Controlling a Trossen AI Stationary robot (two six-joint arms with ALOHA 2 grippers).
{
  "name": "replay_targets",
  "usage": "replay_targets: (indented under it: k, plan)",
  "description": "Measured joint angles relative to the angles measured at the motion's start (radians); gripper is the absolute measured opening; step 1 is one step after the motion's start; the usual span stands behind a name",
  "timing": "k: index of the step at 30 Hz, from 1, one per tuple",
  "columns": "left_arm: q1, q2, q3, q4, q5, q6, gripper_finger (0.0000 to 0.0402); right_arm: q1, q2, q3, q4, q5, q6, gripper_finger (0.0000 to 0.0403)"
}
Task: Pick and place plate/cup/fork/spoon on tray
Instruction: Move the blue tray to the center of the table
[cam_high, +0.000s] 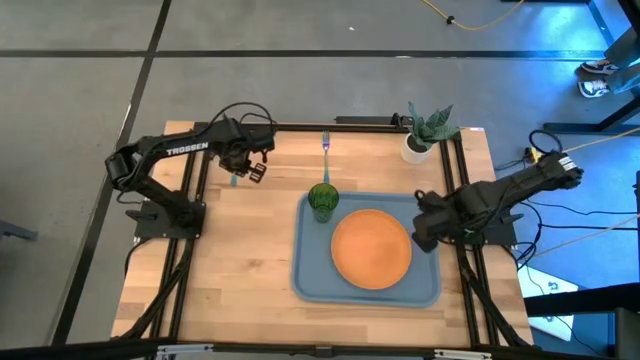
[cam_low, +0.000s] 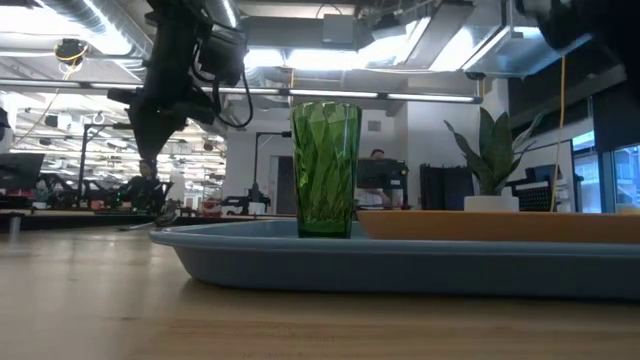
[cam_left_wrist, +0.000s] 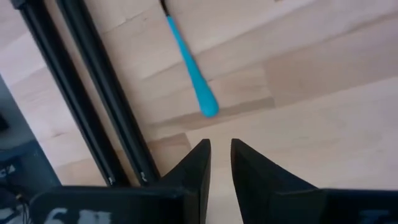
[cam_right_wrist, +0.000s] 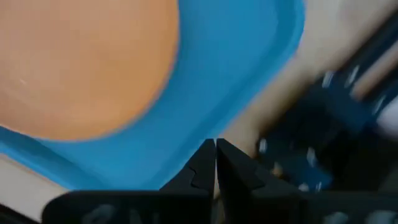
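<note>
The blue-grey tray (cam_high: 304, 262) lies on the wooden table right of centre. On it lies the orange plate (cam_high: 371, 248), and the green cup (cam_high: 322, 200) stands upright in its far left corner. The fork (cam_high: 326, 146) lies flat on the table near the far edge. The spoon's teal handle (cam_left_wrist: 189, 65) lies flat on the wood, its bowl out of view. My left gripper (cam_left_wrist: 220, 154) hovers above the handle's free end, pointing down, open by a narrow gap. My right gripper (cam_right_wrist: 215, 155) is shut and empty above the tray's right rim.
A white pot with a green plant (cam_high: 425, 135) stands at the table's far right corner. Black frame rails (cam_left_wrist: 93, 93) run along the table's left side near the spoon. Bare wood lies left of and in front of the tray.
</note>
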Motion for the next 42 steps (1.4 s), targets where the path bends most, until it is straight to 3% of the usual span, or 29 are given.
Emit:
replay_targets:
  k: [5, 11, 19, 25, 33, 42]
  plan:
    - [-0.028, 0.0, 0.0, 0.0, 0.0, 0.0, 0.0057, 0.005, 0.001, -0.171, 0.09, -0.166, 0.024, 0.0021]
    - [-0.036, 0.0, 0.0, 0.0, 0.032, 0.0, 0.0057, 0.022, 0.003, -0.305, 0.147, -0.203, -0.067, 0.0021]
    - [-0.036, 0.0, 0.0, 0.002, 0.041, -0.001, 0.0057, 0.039, 0.008, -0.297, 0.131, -0.166, -0.244, 0.0021]
    - [-0.036, 0.0, 0.0, 0.002, 0.045, -0.002, 0.0057, 0.047, 0.009, -0.298, 0.237, -0.187, -0.315, 0.0021]
    - [-0.036, 0.0, 0.001, 0.002, 0.045, -0.002, 0.0057, 0.069, 0.011, -0.298, 0.396, -0.248, -0.07, 0.0021]
    - [-0.036, 0.0, 0.001, 0.002, 0.044, 0.001, 0.0057, 0.23, 0.012, -0.298, 0.519, -0.345, 0.304, 0.0021]
